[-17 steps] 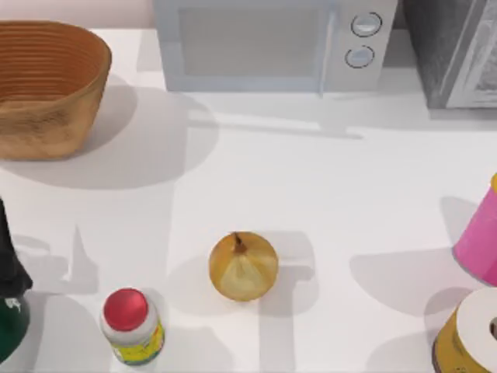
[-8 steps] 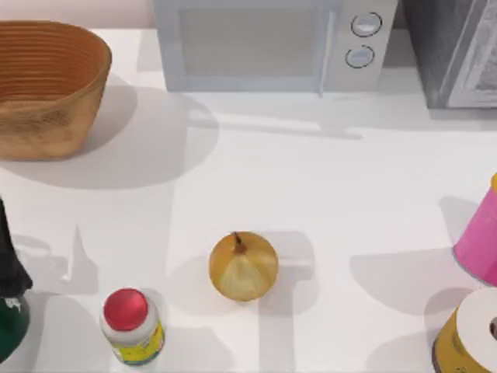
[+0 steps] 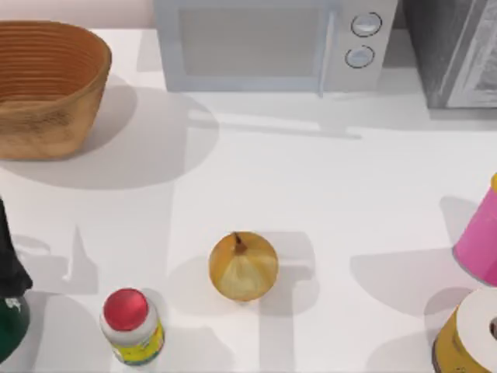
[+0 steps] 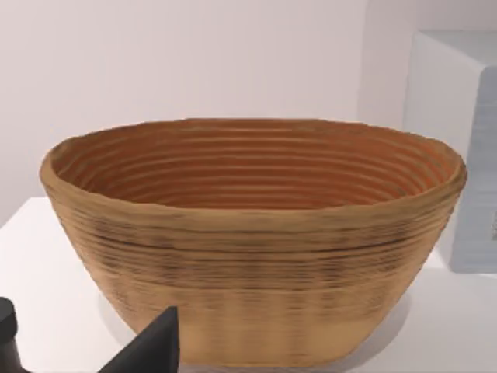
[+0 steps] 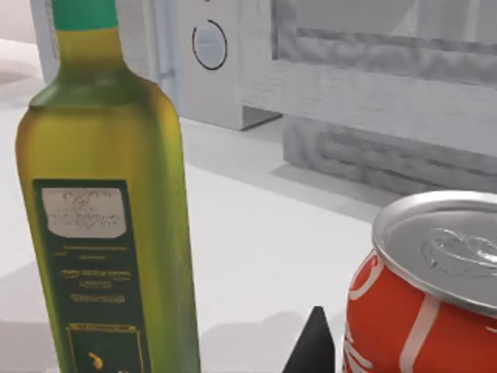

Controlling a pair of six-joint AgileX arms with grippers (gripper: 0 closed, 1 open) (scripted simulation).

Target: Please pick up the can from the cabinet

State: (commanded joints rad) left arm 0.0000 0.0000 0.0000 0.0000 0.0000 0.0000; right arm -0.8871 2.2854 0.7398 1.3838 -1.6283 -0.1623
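Observation:
The can [image 5: 435,295] is red with a white stripe and a silver lid, and it stands upright on the cabinet [image 5: 256,233] in the right wrist view. A black tip of my right gripper [image 5: 314,346] sits just beside the can, close to its side. The cabinet's white top [image 3: 326,186] spreads across the top view. In the left wrist view my left gripper [image 4: 81,350] is open with nothing in it, low in front of a woven basket [image 4: 256,233].
A tall olive-green bottle [image 5: 109,202] stands next to the can. In the top view: basket [image 3: 46,85] back left, microwave [image 3: 272,43] at the back, grey speckled box [image 3: 454,50] back right, onion [image 3: 243,266], red-capped bottle [image 3: 130,325], dark green bottle [image 3: 9,295], pink container [image 3: 477,237], yellow roll [image 3: 470,334].

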